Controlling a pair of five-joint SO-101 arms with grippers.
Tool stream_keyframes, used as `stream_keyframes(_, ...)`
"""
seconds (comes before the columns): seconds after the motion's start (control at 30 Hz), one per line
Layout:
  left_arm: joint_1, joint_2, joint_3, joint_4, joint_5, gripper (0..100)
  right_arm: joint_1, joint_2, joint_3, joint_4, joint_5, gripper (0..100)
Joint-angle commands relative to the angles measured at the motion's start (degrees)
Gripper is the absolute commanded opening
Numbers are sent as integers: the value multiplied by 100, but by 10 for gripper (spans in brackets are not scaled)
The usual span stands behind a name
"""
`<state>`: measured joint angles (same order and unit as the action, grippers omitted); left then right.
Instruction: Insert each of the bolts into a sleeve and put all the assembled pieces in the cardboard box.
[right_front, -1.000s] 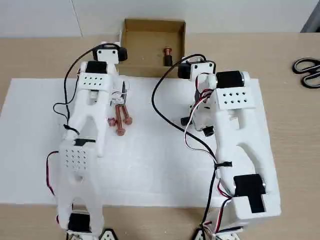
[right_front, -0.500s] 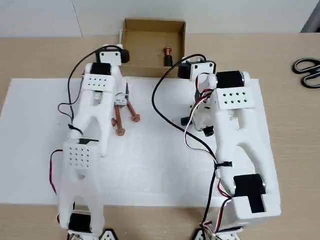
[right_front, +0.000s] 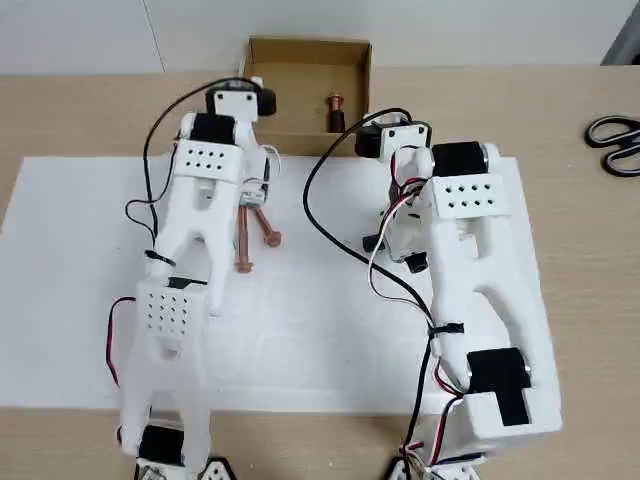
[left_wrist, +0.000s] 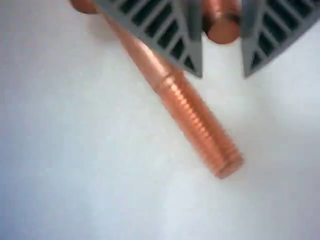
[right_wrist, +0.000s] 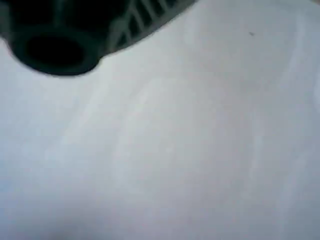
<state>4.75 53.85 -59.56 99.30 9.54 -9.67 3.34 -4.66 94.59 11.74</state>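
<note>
Cardboard box (right_front: 290, 95) holds one sleeved bolt (right_front: 335, 108), while the left hand (left_wrist: 222, 70) pinches another bolt (left_wrist: 222, 26).

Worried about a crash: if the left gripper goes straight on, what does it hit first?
Probably the loose bolt on the white sheet, just past the left gripper; depth unclear.

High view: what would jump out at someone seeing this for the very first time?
Two big white robot arms, the left arm and the right arm, stretch across a white sheet toward a cardboard box at the table's far edge. Shiny copper bolts lie on the sheet beside the left arm, and in its wrist view the left gripper has another copper piece between its fingers.
</note>
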Motion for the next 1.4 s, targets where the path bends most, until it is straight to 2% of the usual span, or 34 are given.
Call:
stream_keyframes(0.0, 88, -79, -242, 123, 44, 7, 22, -321, -26, 57, -53, 4)
stream_keyframes(0.17, 132, -211, -242, 123, -237, 7, 31, -321, -26, 57, -53, 4)
stream_keyframes(0.33, 141, -1415, 154, 132, -484, 7, 31, -321, -26, 57, -53, 4)
stream_keyframes(0.63, 396, -3666, 2202, 123, -765, 7, 13, -321, -35, 31, -53, 4)
stream_keyframes(0.83, 413, -4554, 3609, 105, -1011, 7, 13, -321, -35, 48, -53, 4)
stream_keyframes(0.97, 185, -4563, 3978, -132, -1011, 13, 13, -321, -35, 48, -149, 4)
stream_keyframes(1.13, 97, -3912, 4418, -642, -985, 103, 13, -321, -35, 48, -167, 4)
stream_keyframes(1.37, 114, -3182, 4409, -1187, -976, 103, 13, -321, -35, 48, -167, 4)
